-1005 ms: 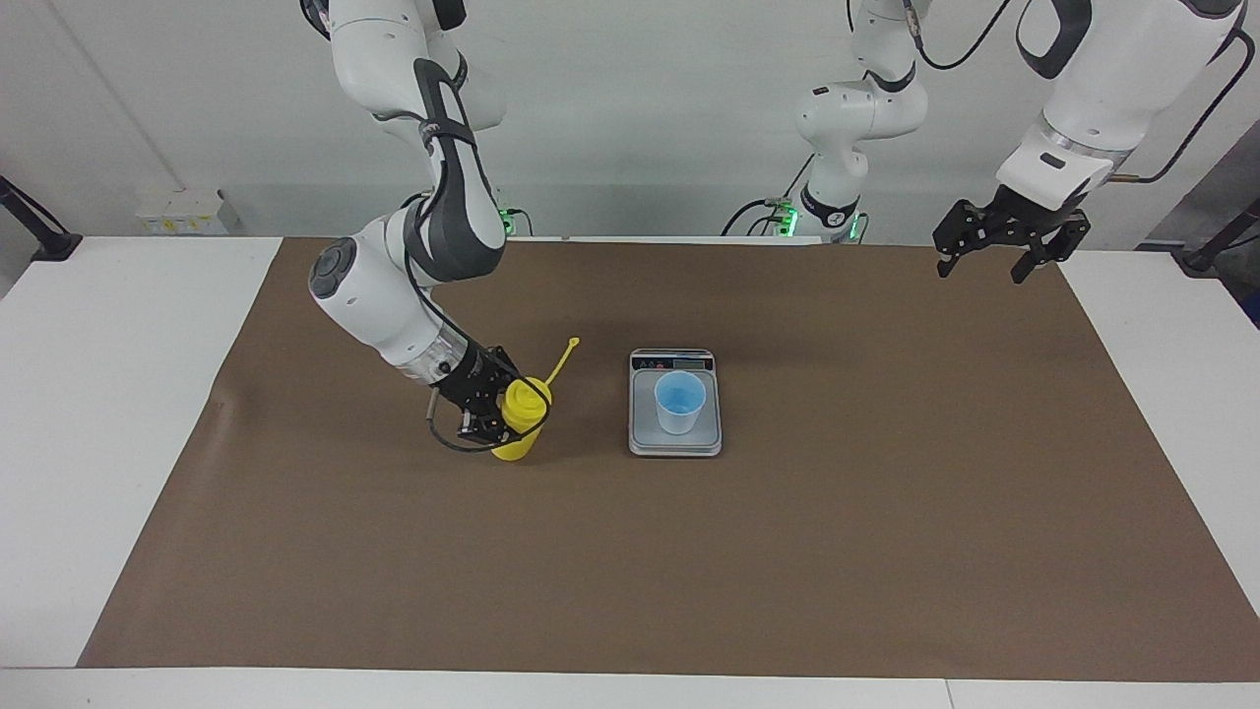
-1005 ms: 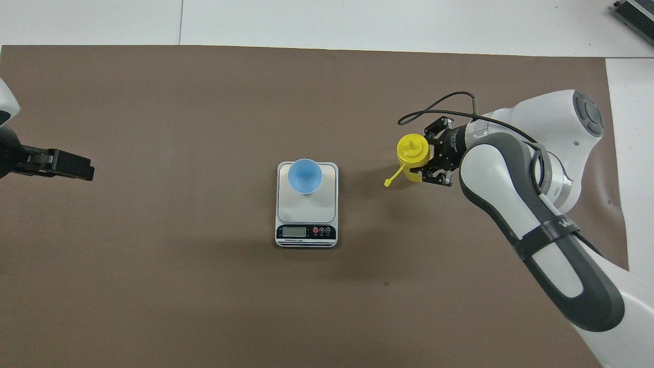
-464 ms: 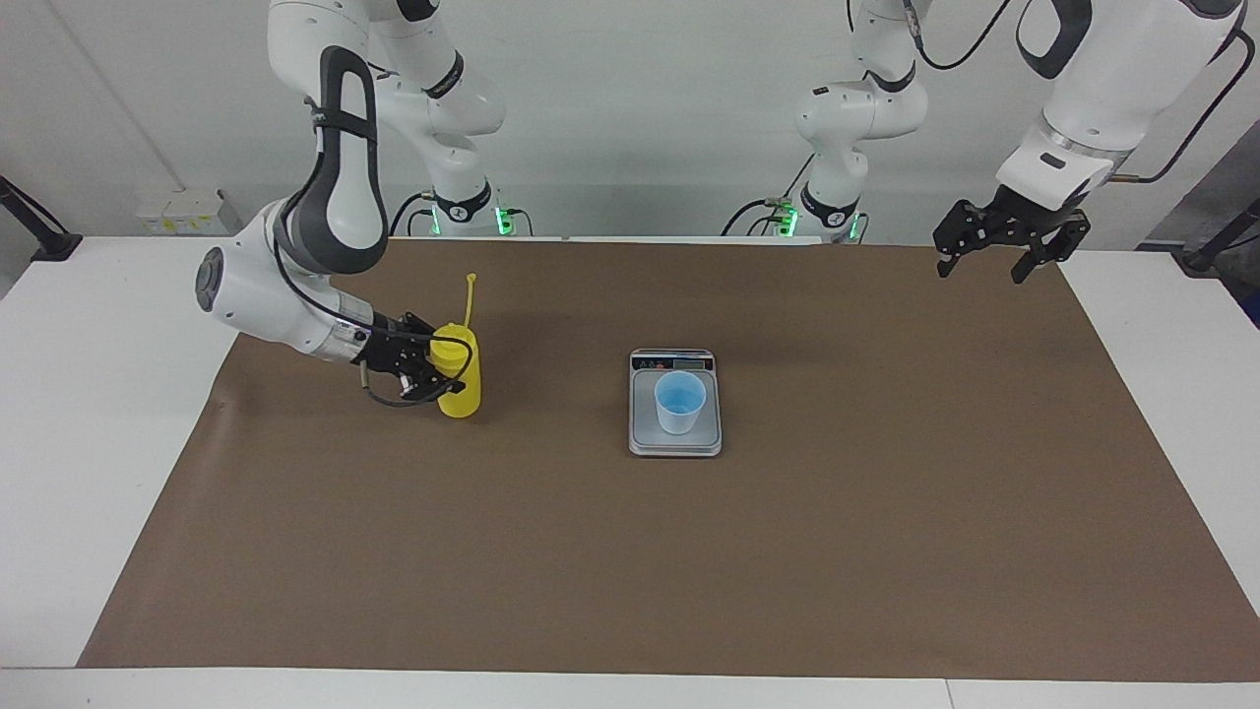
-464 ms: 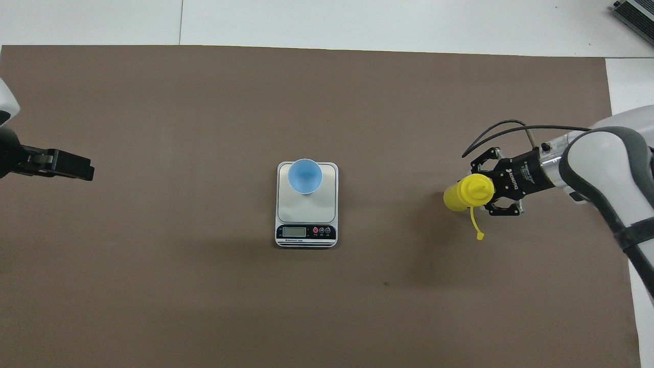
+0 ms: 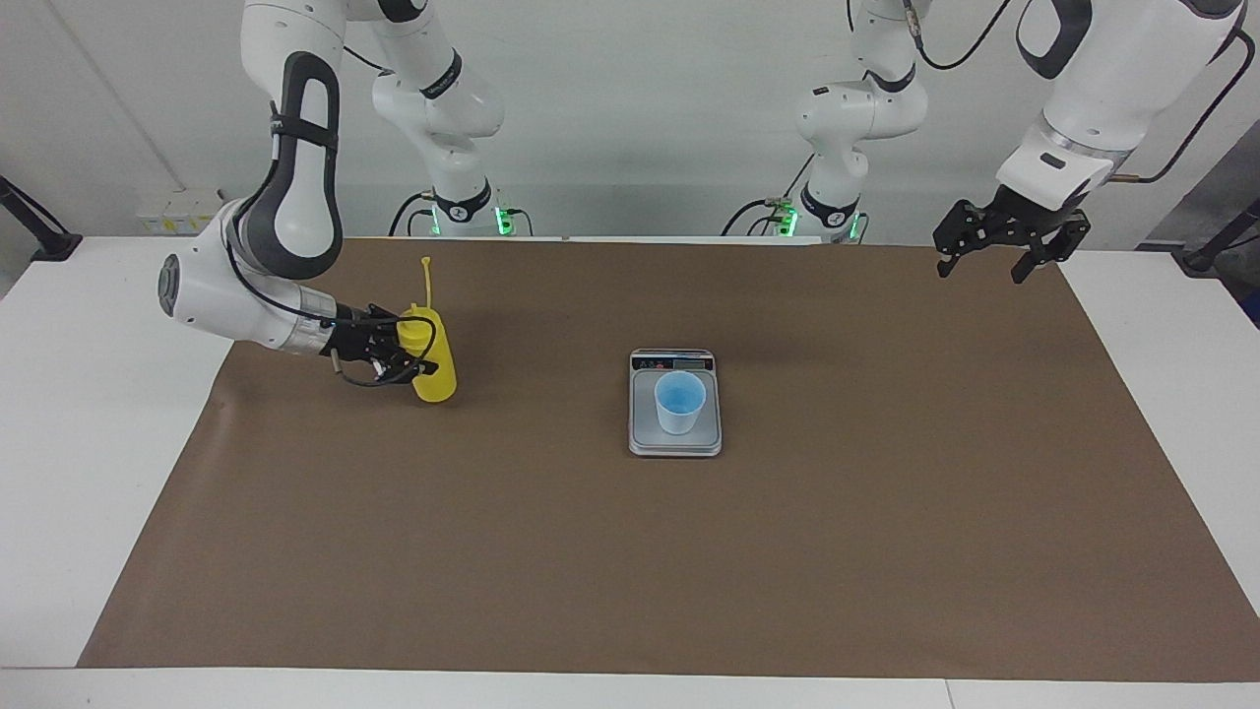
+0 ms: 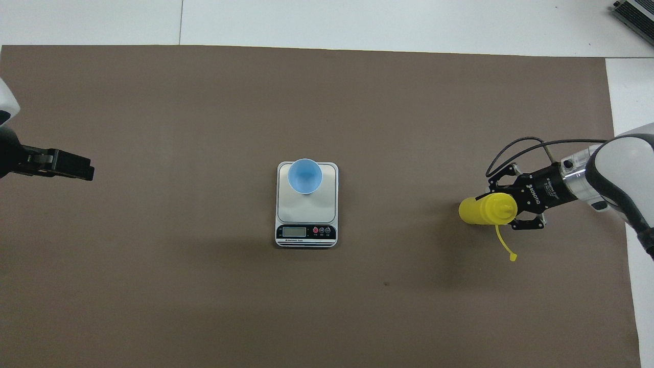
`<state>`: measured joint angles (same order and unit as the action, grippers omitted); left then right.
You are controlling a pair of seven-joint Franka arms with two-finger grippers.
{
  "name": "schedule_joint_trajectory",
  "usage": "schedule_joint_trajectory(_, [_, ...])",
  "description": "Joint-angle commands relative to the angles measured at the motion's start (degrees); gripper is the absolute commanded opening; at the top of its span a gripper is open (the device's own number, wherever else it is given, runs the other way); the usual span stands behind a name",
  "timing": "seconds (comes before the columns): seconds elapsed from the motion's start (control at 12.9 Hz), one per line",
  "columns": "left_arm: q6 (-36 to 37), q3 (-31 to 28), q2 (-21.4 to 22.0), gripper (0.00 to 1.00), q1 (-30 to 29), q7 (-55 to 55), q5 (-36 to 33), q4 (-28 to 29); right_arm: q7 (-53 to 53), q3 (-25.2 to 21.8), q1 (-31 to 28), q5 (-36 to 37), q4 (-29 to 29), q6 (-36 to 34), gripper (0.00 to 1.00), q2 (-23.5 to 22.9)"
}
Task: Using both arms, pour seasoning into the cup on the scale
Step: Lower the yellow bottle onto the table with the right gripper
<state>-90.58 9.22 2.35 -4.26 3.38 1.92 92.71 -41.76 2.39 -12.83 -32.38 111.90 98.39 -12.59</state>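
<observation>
1. the right gripper (image 5: 402,356) is reaching in low from the right arm's end of the table, its fingers standing on either side of the seasoning bottle (image 5: 431,356); whether they are gripping it or have let go i cannot tell.
2. the seasoning bottle is standing about upright with its base on the brown mat (image 5: 630,561), at the right arm's end of the table and well apart from the scale; its cap strap (image 5: 426,283) is sticking up from the top.
3. the scale (image 5: 675,442) is lying flat near the middle of the mat, its display strip facing the robots.
4. the cup (image 5: 679,402) is standing upright on the scale's platform, at the part farther from the robots, with its mouth open upward.
5. the left gripper (image 5: 1004,254) is hanging in the air over the mat's edge at the left arm's end of the table, fingers spread apart and holding nothing; that arm is waiting.
</observation>
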Motion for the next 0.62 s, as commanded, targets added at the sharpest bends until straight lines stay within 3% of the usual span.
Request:
schedule_joint_trajectory(0.0, [0.14, 0.54, 1.69, 1.00, -1.01, 0.14, -0.69, 1.69, -0.52, 0.33, -0.09, 1.00, 0.69, -0.04, 1.00, 1.77])
schedule_joint_trajectory(0.31, [0.14, 0.54, 1.69, 1.00, -1.01, 0.14, -0.69, 1.69, 0.00, 0.24, 0.35, 2.93, -0.98, 0.14, 1.00, 4.22])
schedule_joint_trajectory(0.54, [0.14, 0.54, 1.69, 1.00, -1.01, 0.14, -0.69, 1.69, 3.07, 0.85, 1.49, 13.97, -2.83, 0.31, 1.00, 8.70])
